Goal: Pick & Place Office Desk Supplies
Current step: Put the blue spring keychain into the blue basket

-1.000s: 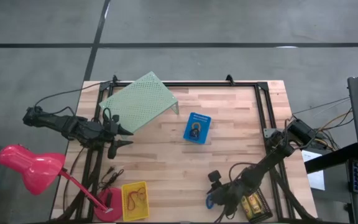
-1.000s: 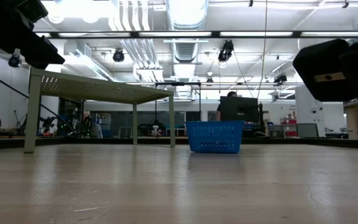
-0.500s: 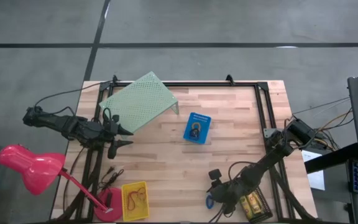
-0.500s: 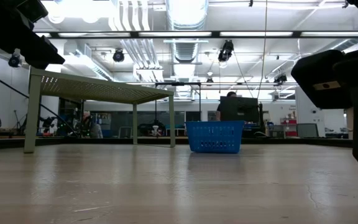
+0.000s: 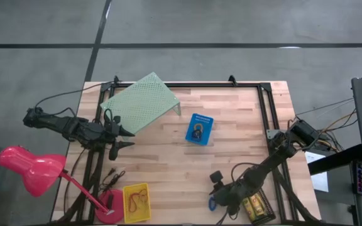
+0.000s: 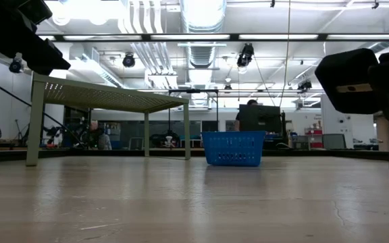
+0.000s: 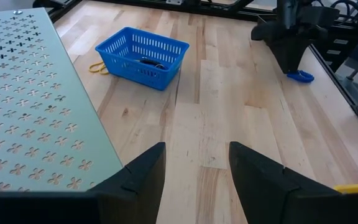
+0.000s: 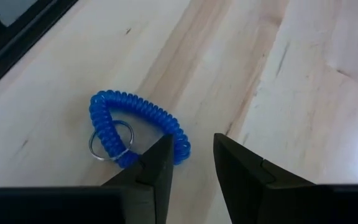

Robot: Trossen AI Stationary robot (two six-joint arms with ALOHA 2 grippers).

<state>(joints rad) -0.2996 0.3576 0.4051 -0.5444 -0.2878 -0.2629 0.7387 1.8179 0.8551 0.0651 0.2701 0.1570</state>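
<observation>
From above, my right jaws [image 5: 217, 202] hang over the surface's [image 5: 231, 125] near edge, right beside the blue coil ring [image 5: 211, 204]; my left gripper [image 5: 126, 138] waits by the green riser [image 5: 140, 102], jaws apart. Through my right wrist, the blue coil ring [image 8: 135, 127] lies flat on the wood partly under one fingertip [image 8: 157, 158], its end showing in the narrow gap, with my jaws parted and holding nothing.

From overhead I can't make out what lies in the blue bin [image 5: 199, 129], the yellow bin [image 5: 137, 202] or the black bin [image 5: 257, 208]; the pieces are too small. One of my right gripper's fingers [image 8: 159, 163] covers part of the blue coil ring [image 8: 139, 124].
</observation>
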